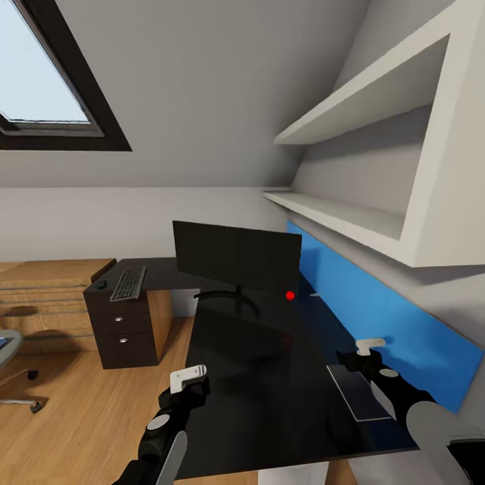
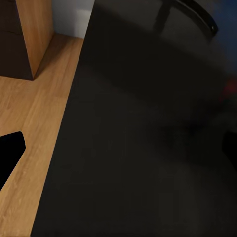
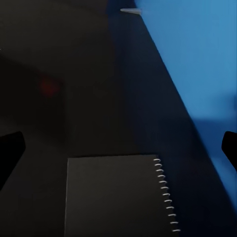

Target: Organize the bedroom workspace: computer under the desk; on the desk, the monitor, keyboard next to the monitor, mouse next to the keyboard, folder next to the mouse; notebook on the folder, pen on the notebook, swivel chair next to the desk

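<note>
The desk [image 1: 269, 377] runs glossy and black along its blue back panel [image 1: 377, 316]. The monitor [image 1: 236, 256] stands on the desk near its corner. The swivel chair [image 1: 10, 364] sits on the floor, well apart from the desk. The keyboard [image 1: 128, 283] lies on the desk's short wing beyond the monitor, the mouse [image 1: 100, 285] just beside it. The notebook [image 1: 357, 391] lies flat on the desk near the back panel, under the right gripper [image 1: 367, 350], whose fingers are spread with nothing between them. The left gripper [image 1: 187, 378] hovers released over the desk's front edge. The pen [image 3: 129, 10] rests on the desk against the back panel.
</note>
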Motion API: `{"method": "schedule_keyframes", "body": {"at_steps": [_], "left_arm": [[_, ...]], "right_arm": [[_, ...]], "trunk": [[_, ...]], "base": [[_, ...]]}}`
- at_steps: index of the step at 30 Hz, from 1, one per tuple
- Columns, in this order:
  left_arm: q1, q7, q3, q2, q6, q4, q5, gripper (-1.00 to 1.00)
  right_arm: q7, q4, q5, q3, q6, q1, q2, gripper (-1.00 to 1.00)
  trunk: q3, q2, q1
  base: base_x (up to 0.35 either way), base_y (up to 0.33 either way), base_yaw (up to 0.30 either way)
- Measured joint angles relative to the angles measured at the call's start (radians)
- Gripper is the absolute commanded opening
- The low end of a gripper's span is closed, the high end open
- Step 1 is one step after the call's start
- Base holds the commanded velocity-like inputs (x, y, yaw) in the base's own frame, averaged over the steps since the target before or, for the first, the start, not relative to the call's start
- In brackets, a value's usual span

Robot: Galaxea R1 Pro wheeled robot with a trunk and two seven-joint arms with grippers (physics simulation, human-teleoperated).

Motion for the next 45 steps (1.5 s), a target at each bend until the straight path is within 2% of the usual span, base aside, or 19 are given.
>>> {"method": "schedule_keyframes", "body": {"at_steps": [7,20,34,45], "left_arm": [[0.000,0.000,0.000,0.000,0.000,0.000,-0.001,1.00],[0.000,0.000,-0.001,0.000,0.000,0.002,-0.001,1.00],[0.000,0.000,-0.001,0.000,-0.001,0.003,-0.002,1.00],[0.000,0.000,-0.001,0.000,-0.001,0.003,-0.002,1.00]], "right_arm": [[0.000,0.000,0.001,0.001,0.000,0.000,0.004,1.00],[-0.028,0.000,0.006,0.007,0.000,0.000,0.033,1.00],[-0.037,0.000,0.007,0.007,-0.001,0.000,0.036,1.00],[-0.093,0.000,0.006,0.002,0.028,0.000,0.031,1.00]], "trunk": [[-0.022,-0.049,0.027],[-0.063,-0.140,0.077],[-0.107,-0.238,0.130],[-0.141,-0.315,0.173]], "base": [[0.000,0.000,0.000],[0.000,0.000,0.000],[0.000,0.000,0.000],[0.000,0.000,0.000]]}}
